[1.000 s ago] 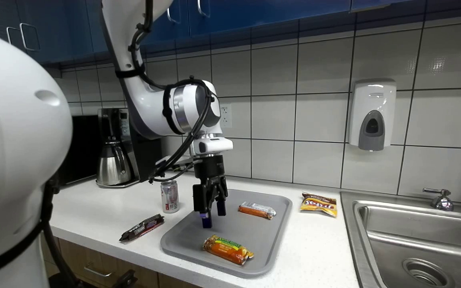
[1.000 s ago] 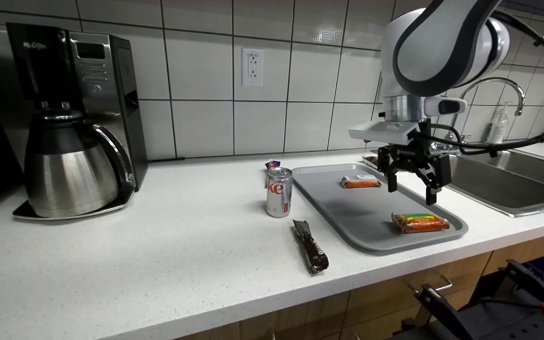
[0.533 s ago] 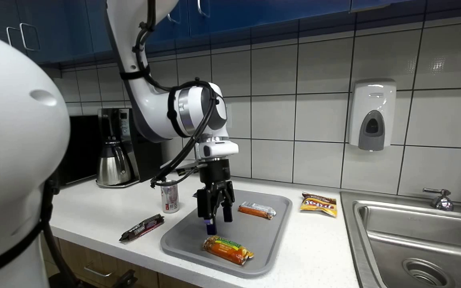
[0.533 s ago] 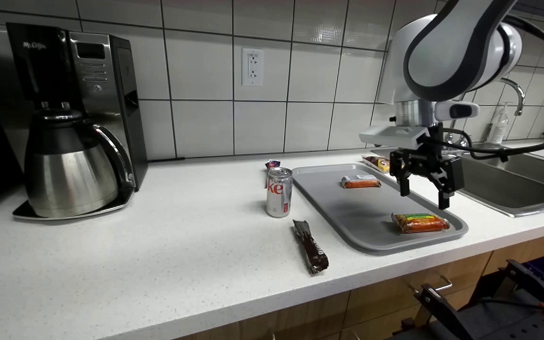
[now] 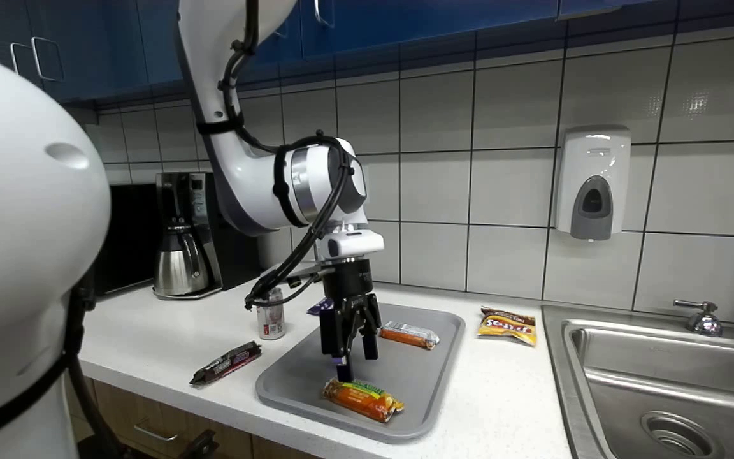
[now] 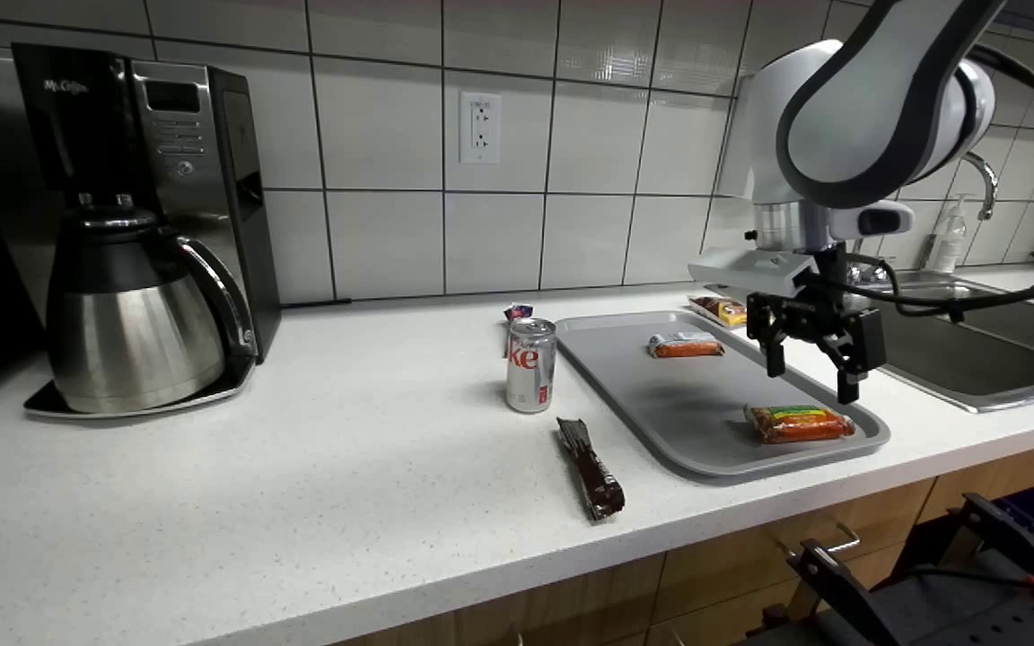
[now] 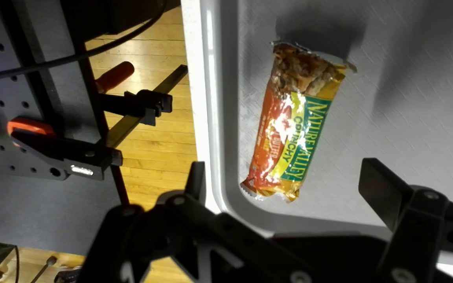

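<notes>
Robotiq gripper (image 6: pixel 811 375), spread wide and empty, points down from the bent Panda arm (image 6: pixel 867 117) over the gray tray (image 6: pixel 643 368) near a Nature Valley Crunchy bar (image 7: pixel 289 133).

The orange, yellow and green oblong snack-bar wrapper (image 7: pixel 291 131) is thin, glossy film, crinkled and catching the light before me; the shallow grey round-cornered tray (image 7: pixel 423 133) looks matt plastic, finely textured; the black two-fingered gripper (image 6: pixel 811 377) has a dull finish; the rounded silver carafe (image 6: pixel 135 345) is brushed metal; the pale rectangular wall tiles (image 6: pixel 382 126) gleam smoothly.
</notes>
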`<state>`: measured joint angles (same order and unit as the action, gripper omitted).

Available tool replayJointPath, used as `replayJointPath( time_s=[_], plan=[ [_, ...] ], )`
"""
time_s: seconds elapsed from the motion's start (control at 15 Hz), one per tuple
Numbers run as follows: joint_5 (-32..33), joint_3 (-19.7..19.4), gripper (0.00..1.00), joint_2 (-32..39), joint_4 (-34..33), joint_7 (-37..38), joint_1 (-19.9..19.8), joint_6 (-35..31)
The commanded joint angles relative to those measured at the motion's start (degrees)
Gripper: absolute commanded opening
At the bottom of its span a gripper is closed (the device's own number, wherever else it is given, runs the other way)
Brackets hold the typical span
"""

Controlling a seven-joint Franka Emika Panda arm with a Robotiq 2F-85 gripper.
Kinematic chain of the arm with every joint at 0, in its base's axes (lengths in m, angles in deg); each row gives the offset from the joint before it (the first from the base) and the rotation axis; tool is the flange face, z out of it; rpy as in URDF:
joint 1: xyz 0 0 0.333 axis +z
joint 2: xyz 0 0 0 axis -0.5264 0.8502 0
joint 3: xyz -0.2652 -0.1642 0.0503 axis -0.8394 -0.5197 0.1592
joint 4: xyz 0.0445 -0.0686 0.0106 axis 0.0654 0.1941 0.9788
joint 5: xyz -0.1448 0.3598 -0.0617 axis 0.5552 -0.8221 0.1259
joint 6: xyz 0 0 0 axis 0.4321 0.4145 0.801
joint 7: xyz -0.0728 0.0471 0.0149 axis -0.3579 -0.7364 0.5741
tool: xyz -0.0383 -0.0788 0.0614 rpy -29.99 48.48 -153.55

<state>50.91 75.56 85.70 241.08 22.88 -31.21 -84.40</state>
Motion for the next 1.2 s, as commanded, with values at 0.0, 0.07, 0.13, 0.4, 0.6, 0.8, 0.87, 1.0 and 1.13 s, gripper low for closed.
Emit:
replayJointPath(
  time_s=[0.0, 0.07, 0.13, 0.4, 0.6, 0.8, 0.87, 1.0, 1.13],
  plan=[
    [3.66, -0.59, 1.0, 1.19, 0.95, 3.85, -0.48, -4.41],
    [4.35, -0.92, 1.0, 1.71, 0.98, 4.58, -0.36, -5.59],
    [5.07, -1.3, 1.0, 2.26, 1.0, 5.29, -0.21, -6.79],
    [7.83, -2.89, 1.0, 3.97, 1.09, 7.57, 0.6, -10.43],
    [8.63, -4.06, 1.0, 4.91, 1.34, 8.48, 1.23, -12.15],
    [9.58, -5.21, 1.0, 5.07, 2.26, 9.92, 2.14, -13.62],
    [9.71, -5.46, 1.0, 5.2, 2.62, 10.23, 2.45, -13.9],
    [10.27, -6.02, 1.0, 5.5, 3.08, 11.11, 3.07, -14.26],
    [11.12, -6.56, 1.0, 5.72, 3.39, 12.3, 3.64, -14.54]
  ],
)
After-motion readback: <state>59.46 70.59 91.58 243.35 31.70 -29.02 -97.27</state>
